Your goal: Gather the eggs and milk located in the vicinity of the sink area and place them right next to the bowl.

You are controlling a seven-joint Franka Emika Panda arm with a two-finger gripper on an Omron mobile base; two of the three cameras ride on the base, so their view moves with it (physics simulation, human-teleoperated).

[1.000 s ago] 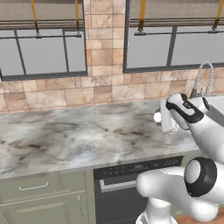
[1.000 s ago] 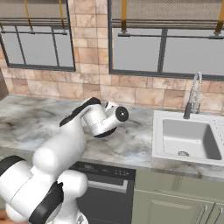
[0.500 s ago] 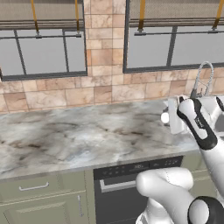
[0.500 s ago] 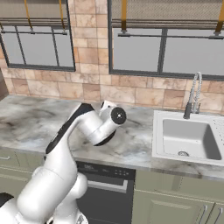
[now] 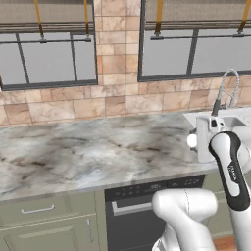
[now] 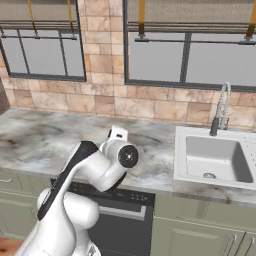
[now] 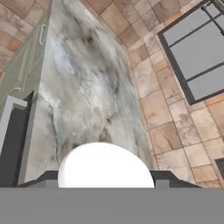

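Marble-patterned grey-and-white counter (image 5: 93, 152) runs the full width of the room, backed by a wall of tan and pink stone tiles (image 5: 115, 98). Two dark-framed windows (image 6: 190, 60) sit above the tile band, with amber straps hanging down over woven blinds at their tops. Below the counter's front edge: pale green cabinet fronts (image 5: 49, 220) with bar handles, and a black dishwasher (image 5: 147, 206) with a light handle strip.

Sink area (image 6: 215, 160) sits at the counter's right end in the right base view: white rectangular basin, drain visible in the floor, ribbed drainboard at the far right edge. A steel coil-spring faucet (image 6: 220, 112) stands at the basin's back edge against the tiles.

The arm is raised over the counter near the sink's left edge. In the left base view the gripper (image 5: 201, 141) is at the right of the frame, in front of the faucet, with a small white egg (image 5: 191, 140) at its left side. In the hand view the egg (image 7: 106, 168) is a smooth white ball sitting between the dark fingertips (image 7: 41, 179), which show on both sides of it at the bottom; the claw is closed on the egg. The egg is held up above the counter, off its surface.

The hand view looks along the counter from its right part toward the left end, tiles on one side, cabinet fronts on the other.
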